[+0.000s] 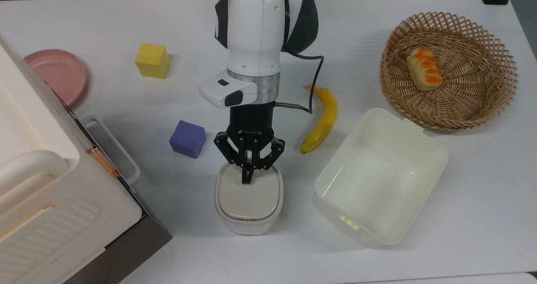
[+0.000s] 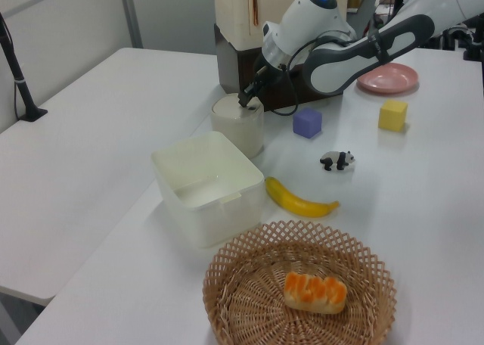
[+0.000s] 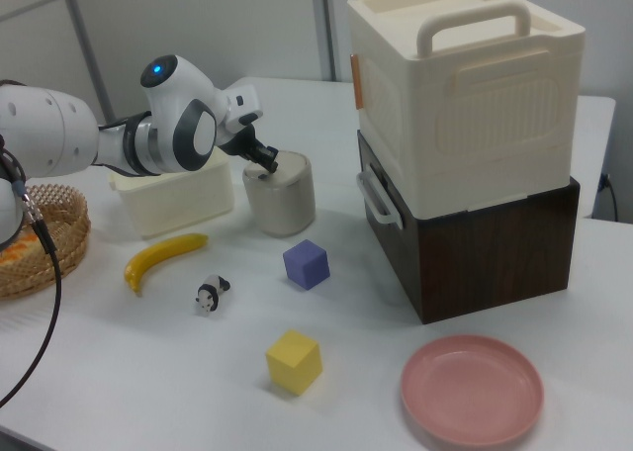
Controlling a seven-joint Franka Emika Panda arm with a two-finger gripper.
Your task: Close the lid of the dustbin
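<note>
Pressing one lid [image 1: 248, 199], two cubes [image 1: 187, 139] nearby

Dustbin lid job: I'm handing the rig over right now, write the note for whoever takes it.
Gripper: fingers shut, holding nothing, tips on the lid near its far edge in the top view.
Dustbin: upright between the purple cube and the open cream tub.
Done: lid looks flat and seated in the rim.
Left: confirm it has latched, then lift straight up and clear.

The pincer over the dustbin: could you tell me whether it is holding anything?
Nothing is held: the shut pincer just presses its tips on the lid.
</note>
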